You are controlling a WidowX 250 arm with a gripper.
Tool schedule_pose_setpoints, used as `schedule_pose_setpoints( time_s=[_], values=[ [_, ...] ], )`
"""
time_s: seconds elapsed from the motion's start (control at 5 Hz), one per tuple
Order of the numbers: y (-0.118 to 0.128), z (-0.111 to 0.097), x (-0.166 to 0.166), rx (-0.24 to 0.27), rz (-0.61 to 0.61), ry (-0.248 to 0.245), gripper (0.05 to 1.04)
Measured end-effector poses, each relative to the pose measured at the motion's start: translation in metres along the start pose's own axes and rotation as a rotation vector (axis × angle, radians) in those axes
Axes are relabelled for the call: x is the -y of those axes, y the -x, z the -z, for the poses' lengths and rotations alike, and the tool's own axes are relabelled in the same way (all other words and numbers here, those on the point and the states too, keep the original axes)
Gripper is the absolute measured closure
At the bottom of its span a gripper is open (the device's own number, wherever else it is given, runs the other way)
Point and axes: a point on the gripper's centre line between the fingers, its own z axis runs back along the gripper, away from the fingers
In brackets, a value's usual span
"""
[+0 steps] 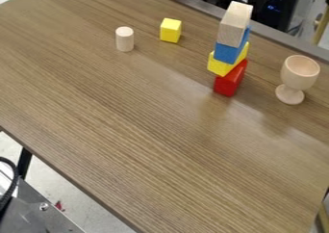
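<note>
A stack of blocks stands toward the upper right of the table. At its bottom is a red block [230, 79], with a yellow block [223, 67] on it, a blue block [229, 53] above that, and a plain wooden block [235, 25] on top. The blocks sit at slightly different angles. To the left of the stack is a small yellow block [170, 30], and farther left a pale wooden cylinder [124, 39] stands upright. A wooden goblet [298, 74] stands upright to the right of the stack, apart from it.
The brown wooden table [141, 131] has its far edge behind the stack and goblet, with dark equipment [273, 8] beyond. Past the near left edge, at the lower left, are a grey metal surface [40, 215] and a black cable [9, 179].
</note>
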Motion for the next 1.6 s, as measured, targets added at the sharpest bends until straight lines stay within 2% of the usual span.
schedule_pose_setpoints(
  time_s=[0.4,0.6,0.8,1.0,1.4,1.6],
  values=[
    [-0.005,0.02,0.0,-0.007,-0.037,-0.017,0.084],
    [-0.004,0.036,0.0,-0.033,-0.04,-0.032,0.118],
    [-0.006,0.039,0.002,-0.03,-0.053,-0.018,0.394],
    [-0.005,0.04,0.003,-0.03,-0.05,-0.014,0.506],
    [-0.004,0.029,-0.001,-0.033,-0.064,0.014,0.506],
    [-0.022,0.014,-0.017,0.022,-0.107,0.017,0.506]
  ],
)
